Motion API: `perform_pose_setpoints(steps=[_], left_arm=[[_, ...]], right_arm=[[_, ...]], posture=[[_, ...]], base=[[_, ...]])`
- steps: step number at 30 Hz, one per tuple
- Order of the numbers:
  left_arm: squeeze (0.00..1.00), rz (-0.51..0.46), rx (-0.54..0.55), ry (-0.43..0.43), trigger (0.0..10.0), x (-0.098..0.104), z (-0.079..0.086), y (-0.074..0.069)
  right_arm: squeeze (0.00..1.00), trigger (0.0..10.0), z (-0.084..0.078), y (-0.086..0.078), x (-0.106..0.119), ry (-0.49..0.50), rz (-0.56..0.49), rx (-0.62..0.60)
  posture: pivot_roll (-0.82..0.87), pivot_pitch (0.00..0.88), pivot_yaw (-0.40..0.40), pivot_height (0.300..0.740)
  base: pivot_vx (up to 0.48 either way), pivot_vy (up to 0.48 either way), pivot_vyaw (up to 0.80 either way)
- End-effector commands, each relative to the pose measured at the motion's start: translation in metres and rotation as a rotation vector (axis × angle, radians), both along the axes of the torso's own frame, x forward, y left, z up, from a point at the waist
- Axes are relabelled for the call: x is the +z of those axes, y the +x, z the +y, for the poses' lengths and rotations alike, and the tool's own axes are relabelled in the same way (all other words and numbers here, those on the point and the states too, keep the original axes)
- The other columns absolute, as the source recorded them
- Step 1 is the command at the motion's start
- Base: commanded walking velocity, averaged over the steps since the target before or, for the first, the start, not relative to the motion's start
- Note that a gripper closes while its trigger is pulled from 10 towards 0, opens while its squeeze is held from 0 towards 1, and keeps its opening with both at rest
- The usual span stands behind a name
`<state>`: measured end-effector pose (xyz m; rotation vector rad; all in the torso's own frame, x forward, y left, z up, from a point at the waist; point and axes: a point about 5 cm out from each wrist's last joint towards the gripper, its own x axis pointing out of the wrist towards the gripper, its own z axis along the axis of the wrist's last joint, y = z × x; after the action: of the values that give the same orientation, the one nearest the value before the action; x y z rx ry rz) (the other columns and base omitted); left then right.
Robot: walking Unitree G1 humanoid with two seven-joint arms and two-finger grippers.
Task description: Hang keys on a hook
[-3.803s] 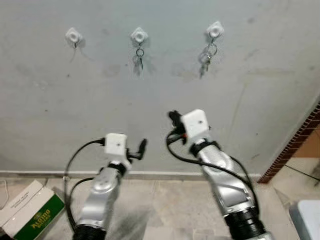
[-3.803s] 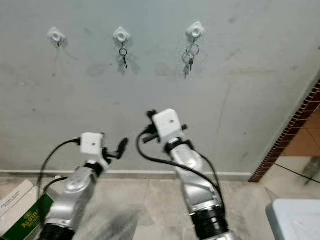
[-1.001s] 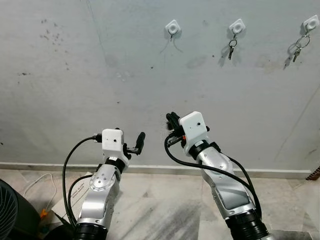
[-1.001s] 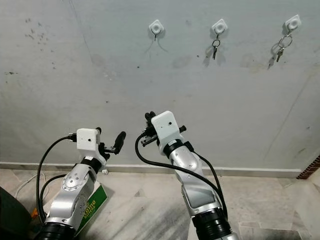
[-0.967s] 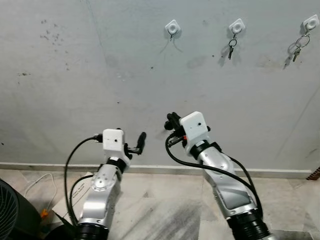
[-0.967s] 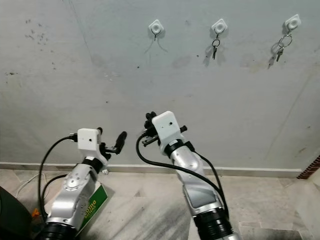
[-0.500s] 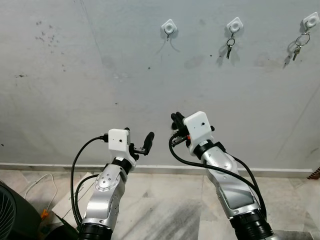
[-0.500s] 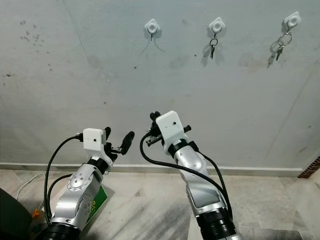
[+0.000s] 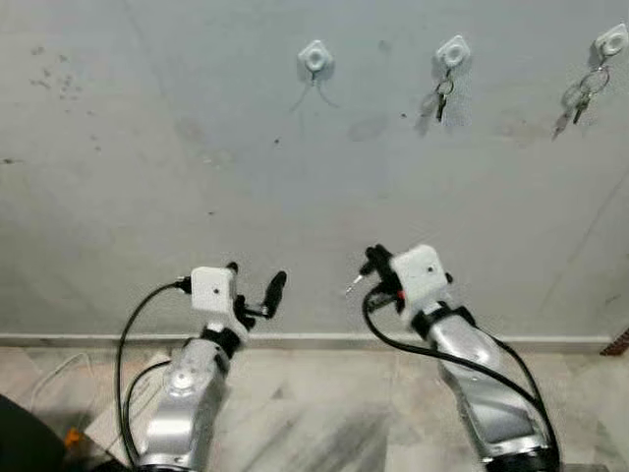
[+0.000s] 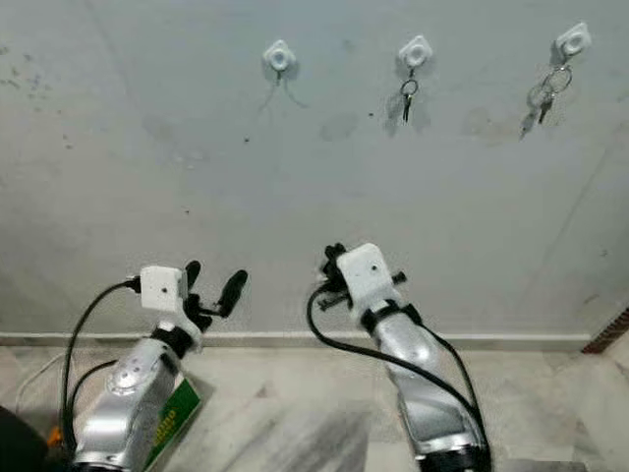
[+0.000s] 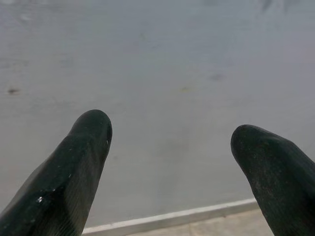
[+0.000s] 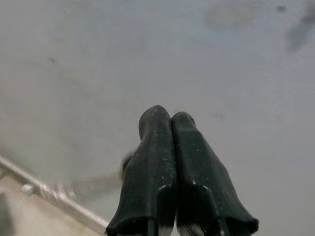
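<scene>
The right gripper (image 9: 376, 265), its black fingers (image 12: 172, 172) pressed together on a small silver key (image 9: 354, 285) jutting out at its 8 o'clock, is raised before a grey plastered wall (image 9: 147, 197). At its 11 o'clock, high up and well apart, sits the bare white wall hook (image 9: 314, 57); two more white hooks at 1 and 2 o'clock carry a single key (image 9: 441, 100) and a key bunch (image 9: 580, 93). The left gripper (image 9: 257, 293) hangs spread wide and empty.
</scene>
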<state>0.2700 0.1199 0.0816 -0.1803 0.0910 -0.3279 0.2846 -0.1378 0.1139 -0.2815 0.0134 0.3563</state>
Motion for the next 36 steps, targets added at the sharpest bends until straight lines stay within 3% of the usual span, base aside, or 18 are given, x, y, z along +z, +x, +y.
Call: perform_pose_setpoints(steps=[1, 9, 29, 36], left_arm=[[0.00, -0.010, 0.027, 0.016, 10.0, 0.004, 0.014, 0.000], [0.00, 0.003, 0.024, 0.019, 10.0, 0.003, 0.015, -0.008], [0.00, 0.025, 0.029, 0.014, 10.0, 0.002, 0.014, -0.010], [0.00, 0.023, 0.056, 0.022, 10.0, 0.003, 0.013, -0.009]], right_arm=[[0.00, 10.0, 0.007, -0.002, 0.008, 0.022, -0.029, 0.022], [0.00, 10.0, -0.004, -0.008, 0.004, 0.002, -0.013, 0.002], [0.00, 10.0, 0.002, -0.007, 0.005, -0.003, -0.004, 0.022], [0.00, 10.0, 0.003, -0.009, 0.004, -0.003, 0.005, 0.029]], posture=[[-0.05, 0.000, 0.088, 0.740], [-0.05, 0.000, 0.088, 0.740], [-0.05, 0.000, 0.084, 0.740], [-0.05, 0.000, 0.088, 0.740]], base=[[0.292, 0.000, 0.00], [0.295, 0.000, 0.00], [0.309, 0.000, 0.00], [0.000, 0.000, 0.00]])
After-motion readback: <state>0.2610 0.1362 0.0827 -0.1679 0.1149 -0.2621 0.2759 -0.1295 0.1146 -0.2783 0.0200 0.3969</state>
